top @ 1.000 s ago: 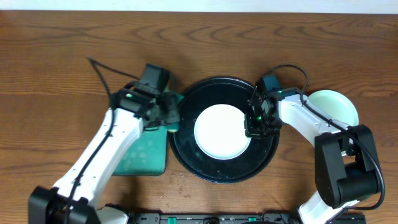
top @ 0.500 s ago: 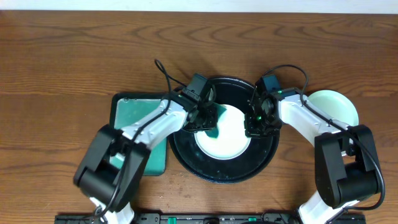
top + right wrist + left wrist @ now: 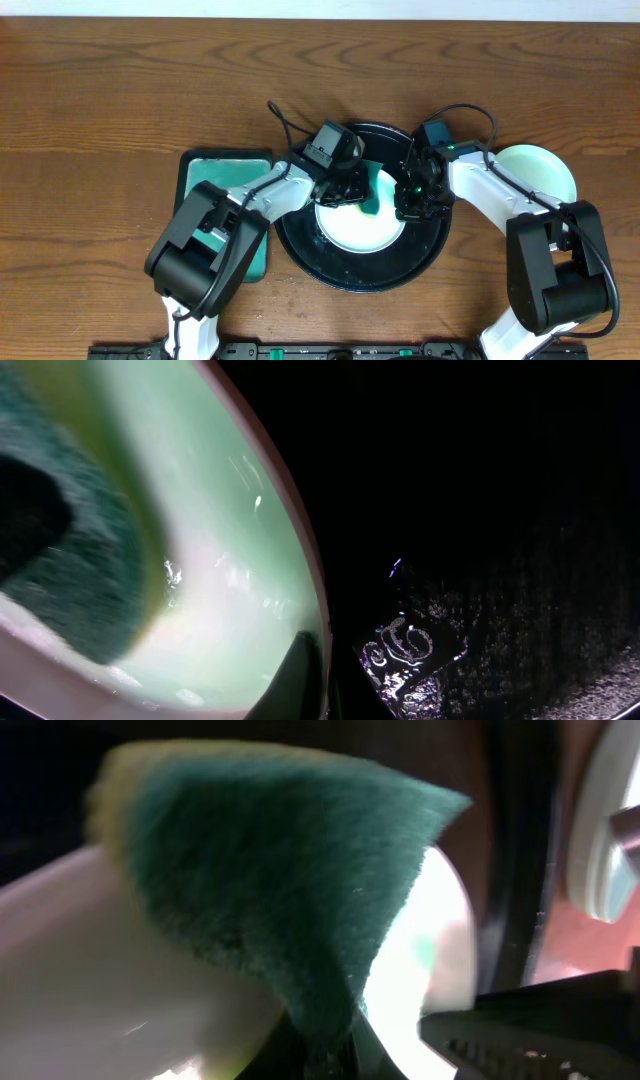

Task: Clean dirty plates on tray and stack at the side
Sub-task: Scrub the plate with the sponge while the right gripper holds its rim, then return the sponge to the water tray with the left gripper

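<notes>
A white plate [image 3: 350,235] lies in the round black tray [image 3: 300,252]. My left gripper [image 3: 356,190] is shut on a green sponge [image 3: 373,204] with a yellow back and holds it on the plate's upper right part. In the left wrist view the sponge [image 3: 270,890] covers much of the plate [image 3: 90,990]. My right gripper [image 3: 408,203] is shut on the plate's right rim. In the right wrist view its fingers [image 3: 325,678] pinch the rim [image 3: 290,530]. A second, pale green plate [image 3: 540,170] sits on the table right of the tray. No third plate shows separately.
A rectangular dark-rimmed tray with a teal pad [image 3: 225,180] lies left of the black tray, partly under my left arm. Bare wood table lies beyond both trays. The left arm's cable loops above the tray's far rim.
My left arm swung right from the teal pad onto the plate with the sponge, then slid it further right across the plate. The right arm and the plate have not moved.
</notes>
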Action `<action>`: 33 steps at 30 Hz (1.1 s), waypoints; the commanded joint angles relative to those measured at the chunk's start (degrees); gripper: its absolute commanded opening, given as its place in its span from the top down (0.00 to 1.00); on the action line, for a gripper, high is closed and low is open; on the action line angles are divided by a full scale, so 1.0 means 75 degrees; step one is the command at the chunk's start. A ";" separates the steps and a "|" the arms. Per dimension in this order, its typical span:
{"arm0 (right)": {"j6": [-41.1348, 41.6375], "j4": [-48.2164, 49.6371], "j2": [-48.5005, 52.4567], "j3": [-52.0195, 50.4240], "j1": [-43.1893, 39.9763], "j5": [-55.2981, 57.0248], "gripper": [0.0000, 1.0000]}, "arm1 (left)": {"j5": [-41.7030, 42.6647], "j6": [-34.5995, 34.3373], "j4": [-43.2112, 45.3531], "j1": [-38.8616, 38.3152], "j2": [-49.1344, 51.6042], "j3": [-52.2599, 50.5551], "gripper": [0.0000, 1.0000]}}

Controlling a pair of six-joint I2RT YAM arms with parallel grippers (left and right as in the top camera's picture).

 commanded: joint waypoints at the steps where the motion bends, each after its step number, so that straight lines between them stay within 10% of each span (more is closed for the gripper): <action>1: -0.0044 0.0108 0.0175 -0.0085 0.0085 0.0466 0.99 | 0.0909 -0.0265 0.0452 -0.0522 0.0475 -0.0035 0.93; 11: -0.0044 0.0085 0.0175 -0.0085 0.0085 0.0466 0.99 | 0.1224 -0.0437 0.0230 -0.0676 0.0417 -0.0035 0.93; 23: -0.0044 0.0108 0.0175 -0.0085 0.0085 0.0466 0.99 | -0.5082 0.0338 -0.3710 -0.0603 -0.1128 -0.0035 0.93; 33: -0.0041 0.0073 0.0175 -0.0085 0.0085 0.0463 0.99 | -0.5219 0.0522 -0.4759 -0.0376 -0.1967 -0.0020 0.93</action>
